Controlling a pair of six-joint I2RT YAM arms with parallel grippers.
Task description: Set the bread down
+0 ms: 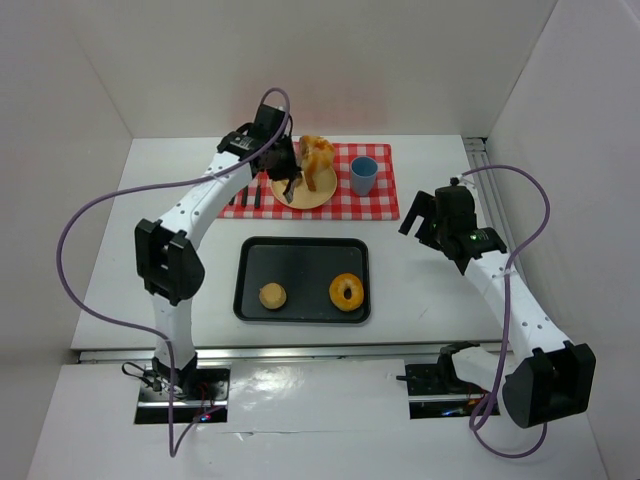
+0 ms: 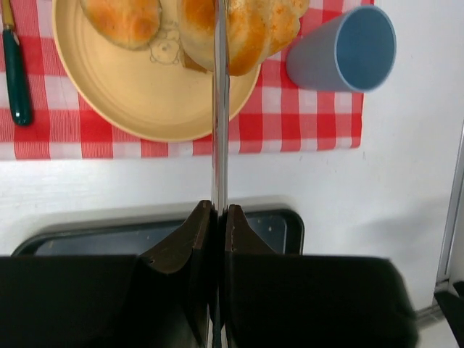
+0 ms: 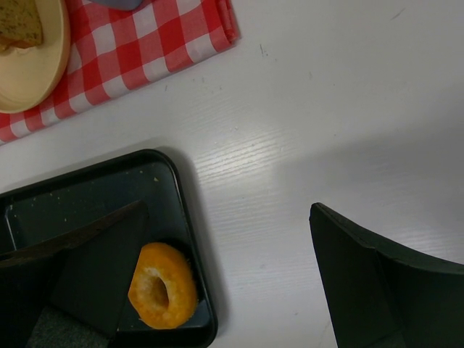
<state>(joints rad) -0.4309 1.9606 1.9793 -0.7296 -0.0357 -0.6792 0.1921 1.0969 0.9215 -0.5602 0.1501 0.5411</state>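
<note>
Left claw point(image 2: 218, 214) pinched shut on thin metal blade point(image 2: 220, 109), blade against bread point(image 2: 254, 29) over plate point(image 2: 138, 109); right claw point(image 3: 228, 210) gaping wide, empty.

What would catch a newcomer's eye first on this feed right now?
The red checked cloth at the table's far side, where the left gripper has its fingers pinched on a thin metal tool reaching the bread at the yellow plate, a blue cup beside it. Nearer, a black tray holds a ring doughnut and a small bun; the right gripper hangs open right of it.
</note>
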